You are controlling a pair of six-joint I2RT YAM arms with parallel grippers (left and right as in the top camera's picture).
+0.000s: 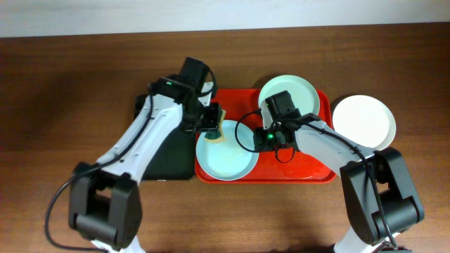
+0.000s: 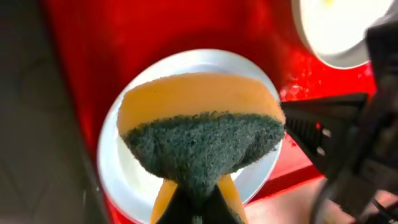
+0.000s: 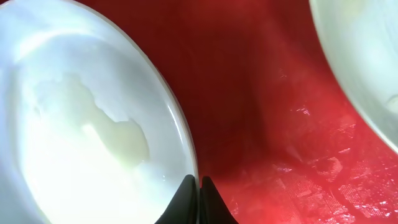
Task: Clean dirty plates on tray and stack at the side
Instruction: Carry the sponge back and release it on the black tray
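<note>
With the left gripper [image 2: 196,204] clamped on the sponge [image 2: 199,127] over the mint plate [image 1: 226,160] at the near-left corner of the red tray [image 1: 304,167], and the right gripper [image 3: 199,188] shut at its rim, a hard scrub could skid that plate over the tray's edge.

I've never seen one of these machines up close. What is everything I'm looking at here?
table: one, dark brown wood, under everything
red tray: one, bright red, centre of the table
black tray: one, black, beside the red tray's left side
front plate: one, pale mint-blue, red tray's front left
back plate: one, pale mint-blue, red tray's back right
white plate: one, white, on the table right of the red tray
sponge: one, yellow with dark green scrub face, over the front plate
left arm: one, white and black, jaws shut on the sponge
right arm: one, white and black, jaws shut, seemingly pinching the front plate's rim
</note>
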